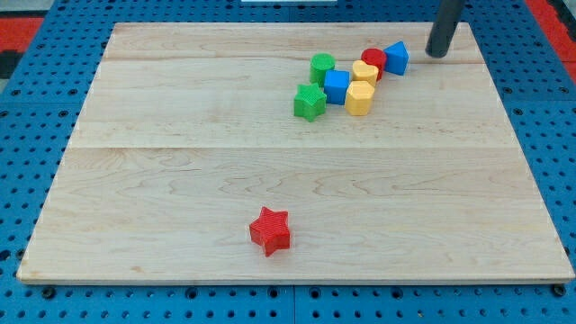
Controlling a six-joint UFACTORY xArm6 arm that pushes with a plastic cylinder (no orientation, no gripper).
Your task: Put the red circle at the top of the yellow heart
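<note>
My tip [437, 52] is resting near the tabletop's [180, 180] top right corner, just right of the blue block [397, 57]; I am carrying no claw. The red circle [373, 61] is sitting touching the yellow heart's [364, 74] upper right. A red star [270, 230] is lying near the bottom edge.

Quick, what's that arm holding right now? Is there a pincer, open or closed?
No pincer: a bare rod. My tip holds nothing, just right of the blue block beside the red circle.
</note>
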